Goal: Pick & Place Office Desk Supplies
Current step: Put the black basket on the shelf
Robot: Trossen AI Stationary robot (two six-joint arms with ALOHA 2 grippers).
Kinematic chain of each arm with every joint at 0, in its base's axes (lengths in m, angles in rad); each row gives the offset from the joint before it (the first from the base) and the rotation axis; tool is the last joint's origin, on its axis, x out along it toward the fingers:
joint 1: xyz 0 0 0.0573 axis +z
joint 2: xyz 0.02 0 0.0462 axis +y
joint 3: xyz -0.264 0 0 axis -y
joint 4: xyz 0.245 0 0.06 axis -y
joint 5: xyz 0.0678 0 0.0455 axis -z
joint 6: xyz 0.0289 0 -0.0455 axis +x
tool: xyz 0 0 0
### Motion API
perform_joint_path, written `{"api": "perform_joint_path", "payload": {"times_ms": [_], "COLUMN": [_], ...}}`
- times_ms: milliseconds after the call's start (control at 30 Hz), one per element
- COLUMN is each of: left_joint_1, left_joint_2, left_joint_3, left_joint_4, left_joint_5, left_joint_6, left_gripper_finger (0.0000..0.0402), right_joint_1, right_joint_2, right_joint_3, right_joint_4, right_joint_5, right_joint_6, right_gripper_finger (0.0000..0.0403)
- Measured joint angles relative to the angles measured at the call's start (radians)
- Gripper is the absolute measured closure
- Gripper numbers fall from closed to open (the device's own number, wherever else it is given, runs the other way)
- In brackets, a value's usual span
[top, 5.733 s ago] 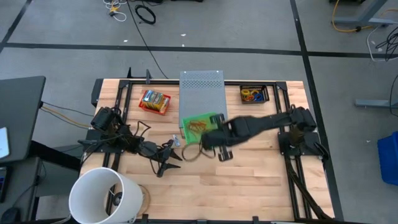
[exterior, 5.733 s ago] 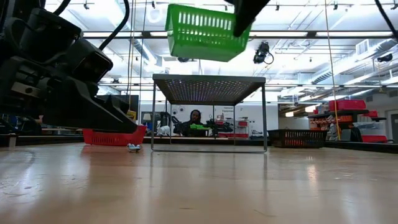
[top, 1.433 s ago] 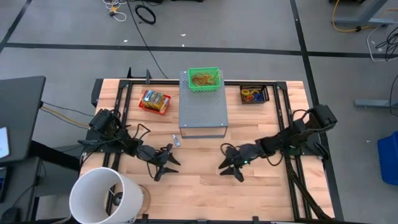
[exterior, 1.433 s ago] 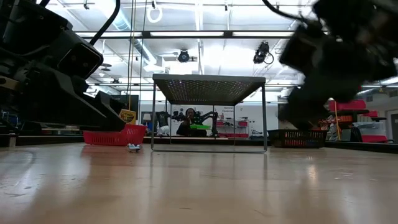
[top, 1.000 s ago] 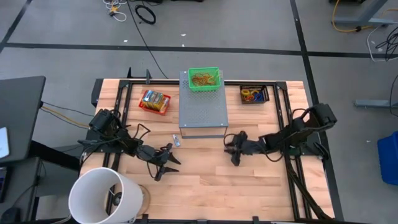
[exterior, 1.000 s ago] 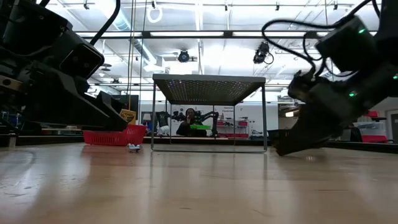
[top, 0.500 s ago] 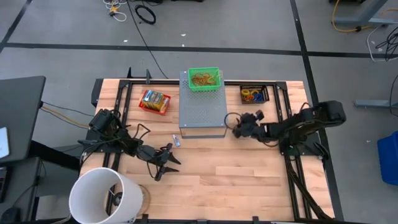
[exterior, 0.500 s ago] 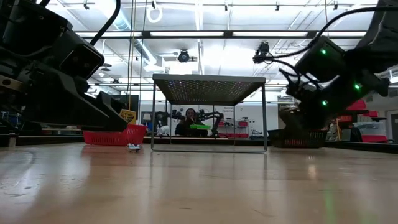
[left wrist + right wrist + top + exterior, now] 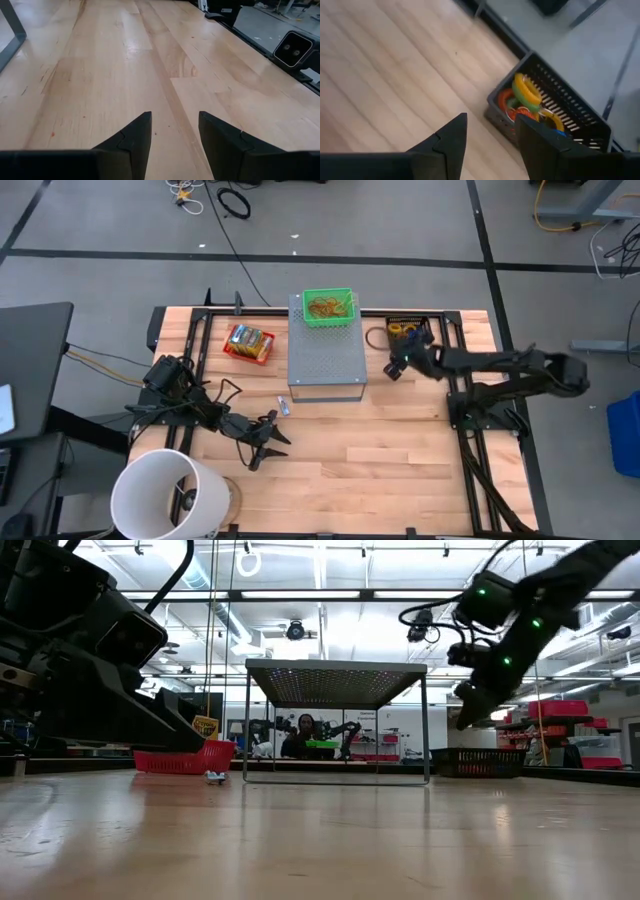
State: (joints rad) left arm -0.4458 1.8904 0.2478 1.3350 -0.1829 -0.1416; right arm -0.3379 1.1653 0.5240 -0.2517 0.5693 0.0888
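Note:
My right gripper (image 9: 396,364) hangs open and empty above the table, just on the near side of a black basket (image 9: 408,332). That basket (image 9: 547,117) holds yellow, green, orange and blue loops (image 9: 526,96). In the low view this gripper (image 9: 468,712) is well clear of the tabletop. A green basket (image 9: 328,307) with orange bands sits on top of the grey perforated box (image 9: 327,360). A red basket with yellow-orange packets (image 9: 248,343) rests on the table at the far left. My left gripper (image 9: 262,442) waits open, low over bare wood (image 9: 175,132).
A big white bucket (image 9: 165,495) stands at the near left corner. A small item (image 9: 283,407) lies on the table by the grey box's near left corner. Black frame rails (image 9: 470,420) run along the table's sides. Bare wood (image 9: 380,450) spreads across the near middle.
My right gripper has travelled from the near middle of the table toward the far right and now hangs beside the black basket. Its fingers have opened. The left arm has kept still.

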Motion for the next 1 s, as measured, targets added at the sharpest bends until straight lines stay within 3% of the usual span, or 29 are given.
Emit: {"api": "perform_joint_path", "payload": {"times_ms": [467, 600, 1000], "left_joint_1": [0.0, 0.0, 0.0], "left_joint_2": [0.0, 0.0, 0.0], "left_joint_3": [0.0, 0.0, 0.0], "left_joint_4": [0.0, 0.0, 0.0], "left_joint_5": [0.008, 0.008, 0.008], "left_joint_6": [0.003, 0.003, 0.003], "left_gripper_finger": [0.0232, 0.0232, 0.0232], "right_joint_1": [-0.323, -0.378, -0.435], "right_joint_2": [0.062, 0.149, 0.349], "right_joint_3": [0.325, 0.381, 0.414], "right_joint_4": [-0.42, -0.515, -0.508], "right_joint_5": [-0.479, -0.496, -0.487], "right_joint_6": [-0.381, -0.461, -0.653], "right_gripper_finger": [0.0229, 0.0229, 0.0229]}}
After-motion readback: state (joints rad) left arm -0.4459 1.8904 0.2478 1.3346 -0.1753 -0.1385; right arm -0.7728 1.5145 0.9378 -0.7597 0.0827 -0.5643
